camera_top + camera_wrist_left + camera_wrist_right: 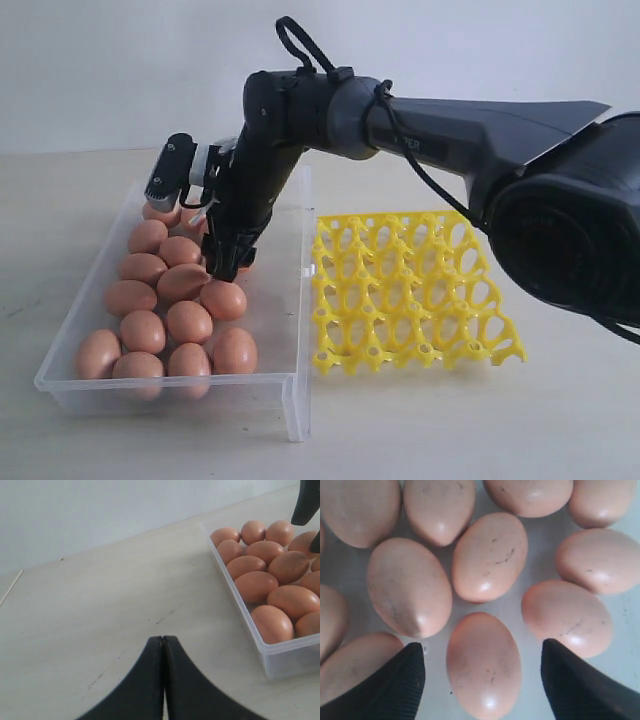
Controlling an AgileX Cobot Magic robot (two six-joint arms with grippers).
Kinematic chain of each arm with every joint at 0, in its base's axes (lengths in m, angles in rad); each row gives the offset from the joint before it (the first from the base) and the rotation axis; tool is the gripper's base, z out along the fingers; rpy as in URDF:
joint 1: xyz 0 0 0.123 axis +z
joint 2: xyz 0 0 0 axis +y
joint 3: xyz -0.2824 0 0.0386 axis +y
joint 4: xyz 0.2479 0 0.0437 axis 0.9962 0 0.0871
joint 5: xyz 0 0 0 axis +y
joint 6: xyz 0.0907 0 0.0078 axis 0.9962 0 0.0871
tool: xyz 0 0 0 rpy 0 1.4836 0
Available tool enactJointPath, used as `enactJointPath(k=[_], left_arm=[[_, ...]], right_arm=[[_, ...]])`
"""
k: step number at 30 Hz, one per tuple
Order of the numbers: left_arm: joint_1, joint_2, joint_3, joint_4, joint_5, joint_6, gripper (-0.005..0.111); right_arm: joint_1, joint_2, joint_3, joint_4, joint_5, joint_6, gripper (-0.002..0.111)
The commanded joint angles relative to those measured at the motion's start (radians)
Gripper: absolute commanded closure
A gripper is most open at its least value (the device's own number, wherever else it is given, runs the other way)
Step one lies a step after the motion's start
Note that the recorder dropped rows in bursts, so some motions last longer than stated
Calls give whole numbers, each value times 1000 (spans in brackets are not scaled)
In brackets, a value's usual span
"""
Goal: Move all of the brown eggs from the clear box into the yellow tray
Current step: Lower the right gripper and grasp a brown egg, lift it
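- The clear box (303, 300) sat on the left of the pale table (100, 605), its long side running from near to far.
- The brown eggs (188, 320) lay on their sides in the box, packed close and many touching. They were crowded towards its left wall, with a bare strip of floor along the right.
- Every egg in view lay in the box.
- The yellow tray (400, 290) lay flat just to the right of the box, close beside its right wall.
- The right gripper (225, 265) reached across from the right and pointed down into the middle of the box, low over the eggs.
- Its fingers (385, 680) were spread wide on either side of one egg (484, 670), with a gap on both sides, pinching nothing.
- The left gripper (163, 639) hung over bare table to the left of the box, its jaws pressed together with nothing between them.
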Motion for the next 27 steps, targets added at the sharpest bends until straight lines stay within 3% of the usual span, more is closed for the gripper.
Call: enactJointPath(k=[1, 13, 16, 20, 27], left_arm=[[-2, -6, -4, 0, -8, -5, 107], [-2, -6, -4, 0, -8, -5, 107], [-2, -6, -4, 0, -8, -5, 107], [-2, -6, -4, 0, -8, -5, 107], [-2, -6, -4, 0, -8, -5, 107]], right_arm=[[-9, 13, -7, -8, -32, -10, 44], [-10, 57, -7, -3, -49, 32, 45], [-10, 57, -7, -3, -48, 39, 61], [-17, 42, -7, 18, -36, 86, 109], [-35, -87, 46, 14, -133, 228, 108]])
